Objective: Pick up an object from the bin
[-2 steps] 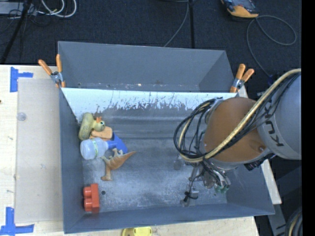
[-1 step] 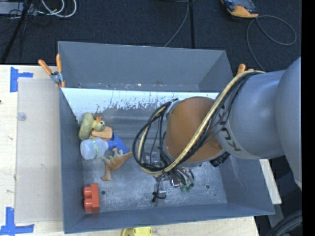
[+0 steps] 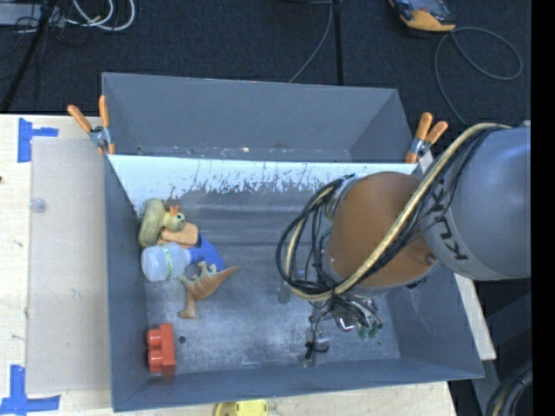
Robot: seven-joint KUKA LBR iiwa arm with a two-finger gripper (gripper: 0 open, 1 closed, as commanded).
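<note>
nothing is lifted yet. the tool (image 3: 317, 343) sits low at the bin's (image 3: 260, 128) five o'clock; apart or together, one cannot tell. the red block (image 3: 160, 350), tan dinosaur (image 3: 205, 284) and clear bottle (image 3: 161, 263) lie near nine o'clock.

The grey bin (image 3: 251, 120) holds a red block (image 3: 160, 351) and a tan dinosaur (image 3: 204, 286).

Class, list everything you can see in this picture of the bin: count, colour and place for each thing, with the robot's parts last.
Bin: one, grey, middle of the view.
Soft toy: one, olive and orange, left side near the back.
Bottle: one, pale, just in front of the soft toy.
Blue piece: one, blue, right of the bottle; kind unclear.
Dinosaur: one, tan, in front of the bottle.
Block: one, red, front left corner.
Arm: one, grey, from the right.
Gripper: one, dark, front right of middle.
</note>
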